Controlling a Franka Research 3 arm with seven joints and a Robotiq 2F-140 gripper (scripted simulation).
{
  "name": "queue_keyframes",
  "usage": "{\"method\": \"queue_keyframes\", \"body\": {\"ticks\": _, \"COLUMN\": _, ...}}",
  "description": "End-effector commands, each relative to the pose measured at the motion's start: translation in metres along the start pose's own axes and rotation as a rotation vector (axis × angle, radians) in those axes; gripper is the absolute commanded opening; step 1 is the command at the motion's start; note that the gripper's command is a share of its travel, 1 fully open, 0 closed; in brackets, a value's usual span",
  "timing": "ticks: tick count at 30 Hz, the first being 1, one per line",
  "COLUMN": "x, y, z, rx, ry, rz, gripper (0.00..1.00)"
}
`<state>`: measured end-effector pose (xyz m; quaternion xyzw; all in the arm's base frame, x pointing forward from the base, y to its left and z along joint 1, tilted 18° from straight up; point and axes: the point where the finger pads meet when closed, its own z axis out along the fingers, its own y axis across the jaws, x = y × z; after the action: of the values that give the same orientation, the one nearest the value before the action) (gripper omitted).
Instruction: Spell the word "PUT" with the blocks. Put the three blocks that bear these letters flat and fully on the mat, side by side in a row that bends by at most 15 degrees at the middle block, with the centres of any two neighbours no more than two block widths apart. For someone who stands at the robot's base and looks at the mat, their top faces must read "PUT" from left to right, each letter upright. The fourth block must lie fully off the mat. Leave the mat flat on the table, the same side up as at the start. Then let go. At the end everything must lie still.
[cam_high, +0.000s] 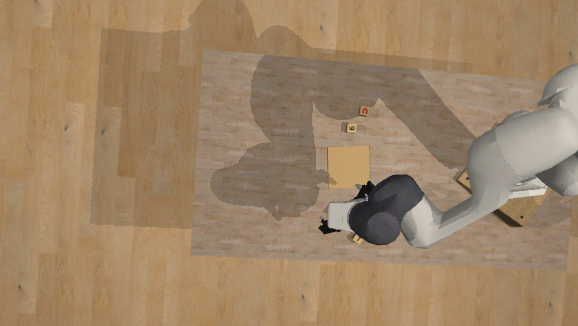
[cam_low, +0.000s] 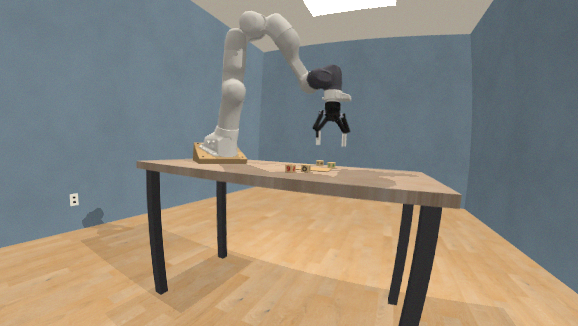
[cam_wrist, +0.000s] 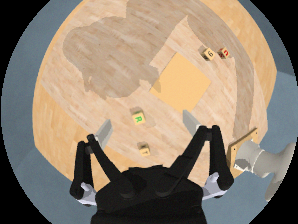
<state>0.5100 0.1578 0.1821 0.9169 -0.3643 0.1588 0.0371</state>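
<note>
The tan mat (cam_high: 348, 167) lies flat in the middle of the table and no block is on it. A block with a red U (cam_high: 364, 111) and a block with a dark letter (cam_high: 351, 128) lie on the table just beyond one edge of the mat. Both also show in the wrist view, the red one (cam_wrist: 225, 52) and the dark one (cam_wrist: 209, 54). A block with a green letter (cam_wrist: 139, 117) and another block (cam_wrist: 144, 148) lie off the mat's opposite edge. My gripper (cam_low: 330, 141) hangs high above these two, open and empty.
The arm's base plate (cam_high: 505, 200) sits at the table's right end in the top view. The arm's wrist hides most of the two near blocks there; only a corner of one (cam_high: 357, 239) shows. The table edge is close behind them.
</note>
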Motion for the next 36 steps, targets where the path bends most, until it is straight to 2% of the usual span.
{"method": "queue_keyframes", "body": {"ticks": 1, "x": -0.020, "y": -0.015, "z": -0.001, "rx": 0.002, "ry": -0.006, "rz": -0.139, "gripper": 1.00}}
{"method": "queue_keyframes", "body": {"ticks": 4, "x": -0.030, "y": -0.023, "z": -0.001, "rx": 0.004, "ry": -0.007, "rz": -0.181, "gripper": 1.00}}
{"method": "queue_keyframes", "body": {"ticks": 5, "x": -0.030, "y": -0.023, "z": -0.001, "rx": 0.004, "ry": -0.007, "rz": -0.181, "gripper": 0.40}}
{"method": "queue_keyframes", "body": {"ticks": 36, "x": -0.030, "y": -0.023, "z": -0.001, "rx": 0.004, "ry": -0.007, "rz": -0.181, "gripper": 0.40}}
